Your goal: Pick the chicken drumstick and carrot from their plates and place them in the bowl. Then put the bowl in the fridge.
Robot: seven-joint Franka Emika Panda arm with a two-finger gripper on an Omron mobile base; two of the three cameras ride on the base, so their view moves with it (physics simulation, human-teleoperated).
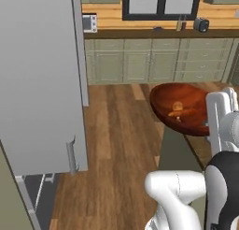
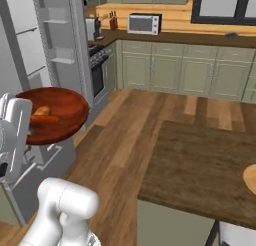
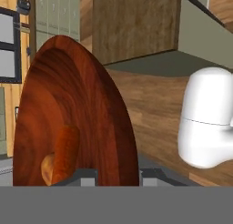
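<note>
The reddish-brown bowl [image 1: 186,99] [image 2: 64,106] [image 3: 77,104] hangs in the air, level, above the wooden floor. My gripper [image 3: 117,177] is shut on its rim; in the left base view the gripper [image 1: 208,125] holds the bowl's right edge, and in the right base view the gripper [image 2: 26,126] holds its left edge. Inside the bowl lie the golden-brown chicken drumstick [image 1: 177,105] [image 2: 42,110] [image 3: 47,169] and the orange carrot [image 1: 176,114] [image 2: 46,119] [image 3: 66,148], side by side. The grey fridge [image 1: 39,84] [image 2: 61,50] stands left of the bowl with its long door swung open. One tan plate [image 2: 250,179] shows at the counter's right edge.
A dark wooden island counter [image 2: 200,165] [image 1: 182,152] sits right of the bowl. Green cabinets [image 1: 140,61] line the far wall, with a microwave [image 2: 144,23] on their worktop. The open fridge door stands close on the left; bare floor [image 1: 116,131] lies between it and the island.
</note>
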